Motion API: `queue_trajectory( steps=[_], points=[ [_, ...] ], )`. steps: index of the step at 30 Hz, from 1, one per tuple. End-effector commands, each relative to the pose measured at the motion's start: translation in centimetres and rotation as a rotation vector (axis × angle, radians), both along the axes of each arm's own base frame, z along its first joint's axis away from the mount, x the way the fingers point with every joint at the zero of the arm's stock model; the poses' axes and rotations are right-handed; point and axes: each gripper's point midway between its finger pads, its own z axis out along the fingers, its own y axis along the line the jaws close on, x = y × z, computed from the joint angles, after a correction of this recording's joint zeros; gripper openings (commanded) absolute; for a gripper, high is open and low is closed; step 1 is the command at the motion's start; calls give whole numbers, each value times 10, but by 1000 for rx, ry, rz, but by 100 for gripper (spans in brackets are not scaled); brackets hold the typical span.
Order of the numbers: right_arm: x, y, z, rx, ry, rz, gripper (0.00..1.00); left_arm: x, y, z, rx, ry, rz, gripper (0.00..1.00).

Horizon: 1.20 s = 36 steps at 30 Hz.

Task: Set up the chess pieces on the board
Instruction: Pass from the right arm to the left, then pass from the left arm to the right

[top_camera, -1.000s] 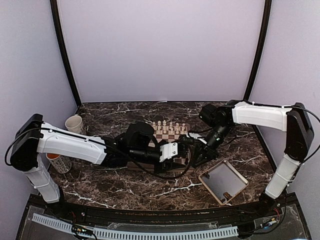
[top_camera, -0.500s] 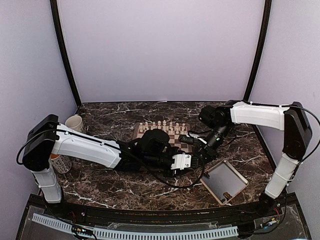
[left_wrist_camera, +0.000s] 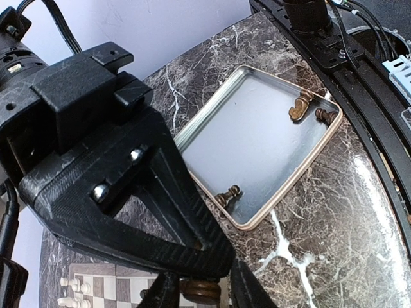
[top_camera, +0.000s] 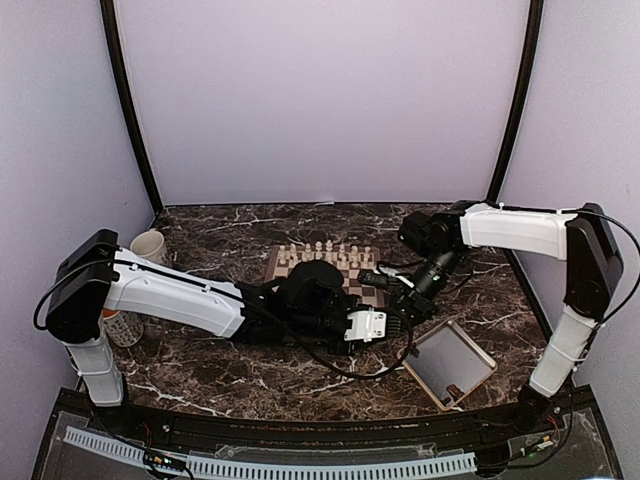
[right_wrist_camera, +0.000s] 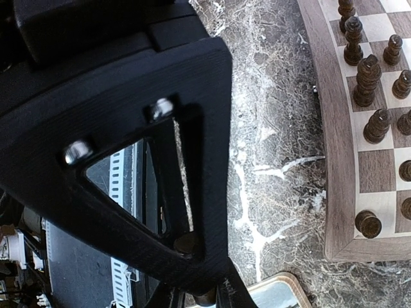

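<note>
The board lies at mid-table, mostly hidden under my left arm, with cream chessmen along its far row. My left gripper reaches past the board's right edge toward the tray. In the left wrist view the gripper is closing on a dark brown chess piece. My right gripper hovers just beside it. In the right wrist view the gripper is closed on a dark piece. Several dark pieces stand on the board.
A shallow beige tray lies right of the board. It shows in the left wrist view holding three dark pieces lying flat. A cream mug and a patterned cup stand at the far left.
My left arm has swung right, off the board's middle toward the tray, uncovering the left part of the board. The right arm has barely moved.
</note>
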Motion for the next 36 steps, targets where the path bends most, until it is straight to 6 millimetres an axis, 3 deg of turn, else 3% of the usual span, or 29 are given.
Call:
queue_trajectory(
  steps=[1, 8, 13, 19, 25, 30, 36],
  points=[
    [-4, 5, 10, 39, 43, 5, 15, 13, -3, 6, -6, -23, 54, 29],
    [-1, 5, 17, 50, 40, -4, 16, 18, -2, 8, -16, -30, 91, 17],
    [15, -4, 38, 96, -15, -57, 24, 31, 1, 15, -63, -1, 181, 13],
    [60, -22, 79, 199, -64, -233, 37, 61, 12, 58, -312, 146, 366, 12],
    [93, -26, 115, 293, -59, -353, 45, 71, 14, 87, -500, 254, 416, 13],
    [96, -18, 125, 336, 52, -381, 49, 72, 13, 112, -609, 269, 404, 14],
    [102, -15, 117, 332, 93, -421, 51, 69, 7, 121, -662, 297, 371, 15]
  ],
)
